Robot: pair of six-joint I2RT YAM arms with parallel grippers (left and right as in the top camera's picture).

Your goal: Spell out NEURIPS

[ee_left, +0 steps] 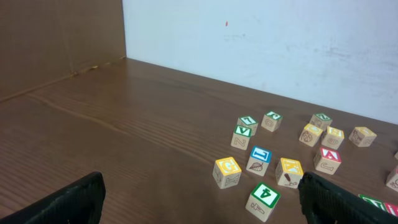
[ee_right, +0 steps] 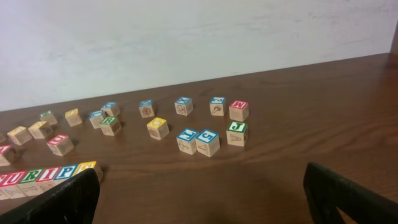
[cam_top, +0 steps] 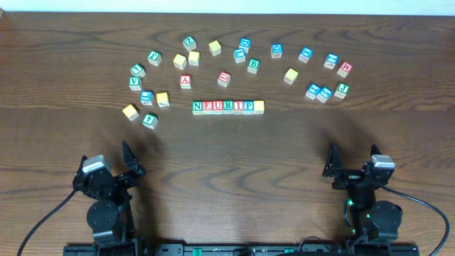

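neurips row [cam_top: 228, 107]: 7 cubes — 1 yellow | loose cubes [cam_top: 185, 81]: 24 | left gripper [cam_top: 132, 158], right gripper [cam_top: 330, 161]: wide, empty

Dark wooden table [cam_top: 234, 163] with loose letter cubes scattered in an arc across the upper half of the overhead view. A red A cube [cam_top: 185, 81] sits left of centre, and a yellow letter cube [cam_top: 130, 112] lies far left. A white wall [ee_left: 280, 43] stands behind.
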